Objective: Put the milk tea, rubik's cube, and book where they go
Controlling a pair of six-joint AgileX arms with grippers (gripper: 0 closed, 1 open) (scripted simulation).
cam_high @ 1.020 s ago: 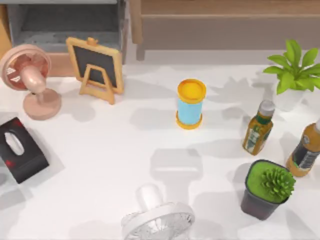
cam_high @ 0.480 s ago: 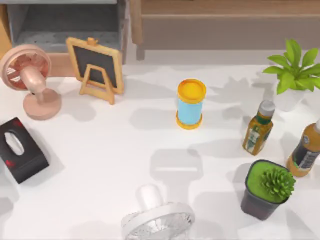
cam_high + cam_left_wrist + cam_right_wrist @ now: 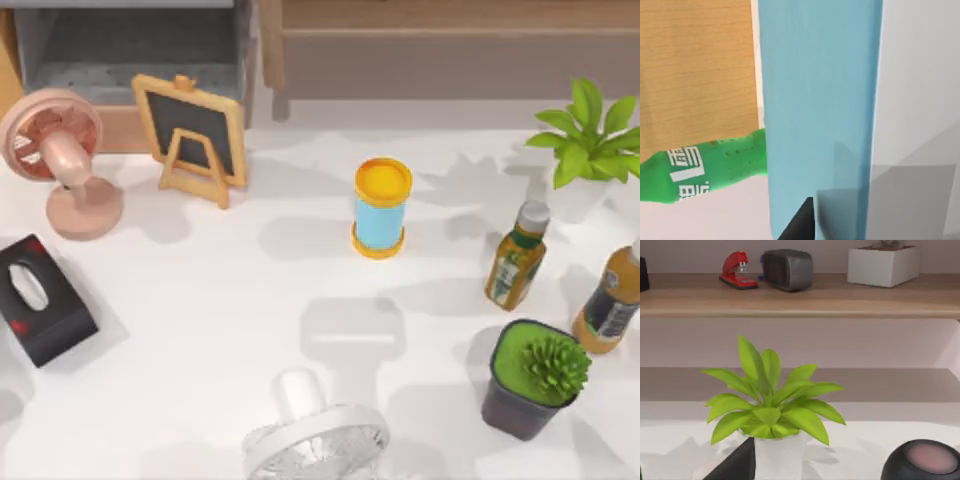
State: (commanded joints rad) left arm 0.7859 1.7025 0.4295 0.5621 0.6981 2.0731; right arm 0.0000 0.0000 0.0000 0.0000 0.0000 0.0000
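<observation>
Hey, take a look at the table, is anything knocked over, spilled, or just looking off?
One thing: in the left wrist view a green bottle lies on its side beside a tall blue panel. On the table, the two tea bottles, the yellow-lidded canister, both fans and the plants stand upright. No spill or damage shows.

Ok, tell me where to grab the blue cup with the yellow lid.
Grip the blue cup around its straight blue middle, coming in level from the open table in front. It stands upright, and the wider yellow lid and yellow base rim would probably keep a hand from slipping.
</observation>
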